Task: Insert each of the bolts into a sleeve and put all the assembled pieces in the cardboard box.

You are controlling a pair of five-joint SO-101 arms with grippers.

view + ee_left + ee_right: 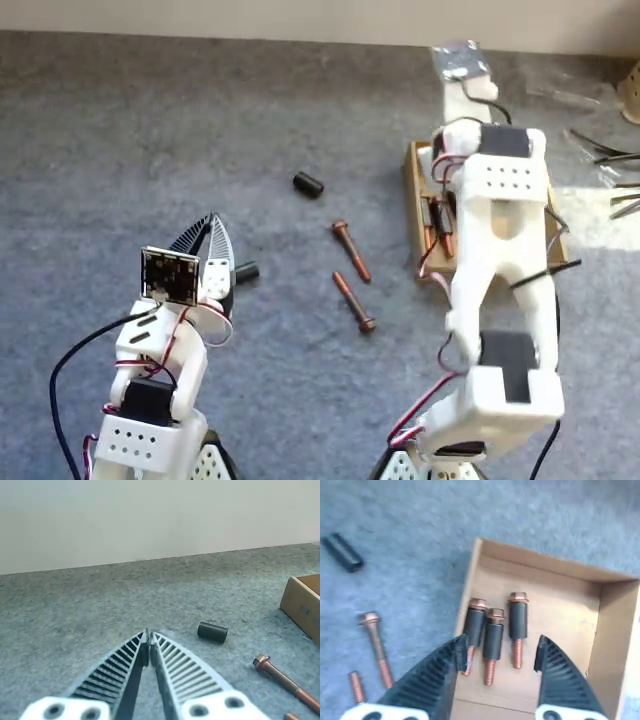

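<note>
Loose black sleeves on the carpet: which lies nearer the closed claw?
The sleeve right beside the left claw; the other sleeve lies farther off.

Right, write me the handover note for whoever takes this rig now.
Left gripper: shut, empty, beside a loose sleeve.
Right gripper: open, empty, over the cardboard box.
Done: three assembled pieces lie in the cardboard box.
Left to do: two bare bolts and two sleeves, the far sleeve lying beyond the bolts, need joining and boxing.
</note>
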